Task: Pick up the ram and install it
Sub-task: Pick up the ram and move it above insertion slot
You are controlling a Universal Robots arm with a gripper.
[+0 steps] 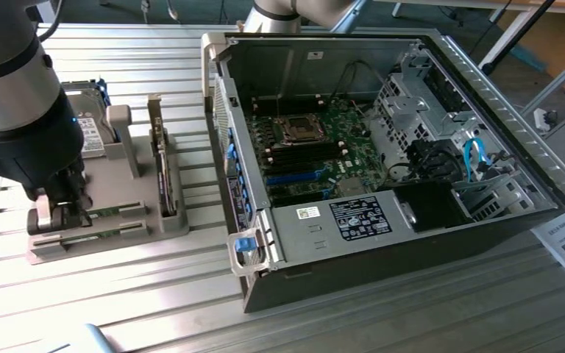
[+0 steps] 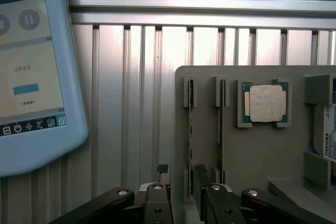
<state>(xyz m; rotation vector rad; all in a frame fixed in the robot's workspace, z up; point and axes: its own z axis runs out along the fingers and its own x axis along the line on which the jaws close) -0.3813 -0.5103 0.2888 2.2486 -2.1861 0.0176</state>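
Fingers [image 2: 200, 187] spread apart, straddling the slotted ram [image 2: 190, 129], arm [image 1: 12, 110] pointing straight down.

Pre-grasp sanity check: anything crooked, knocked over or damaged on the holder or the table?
Nothing stands out. The memory stick lined up between the open jaws and its neighbour both stand straight in the holder's slots; the processor lies flat in its recess.

Ribbed silver aluminium surface [image 2: 121, 103]; plain grey plastic holder [image 2: 262, 150]; thin green circuit-board ram [image 2: 190, 129]; square silver processor chip [image 2: 266, 103], bordered in green; pale blue tablet [image 2: 73, 77] with grey screen [image 2: 26, 51]; black computer case [image 1: 381, 272] around green motherboard [image 1: 341, 125] with blue slots [image 1: 288, 176]; black tool [image 2: 180, 184].
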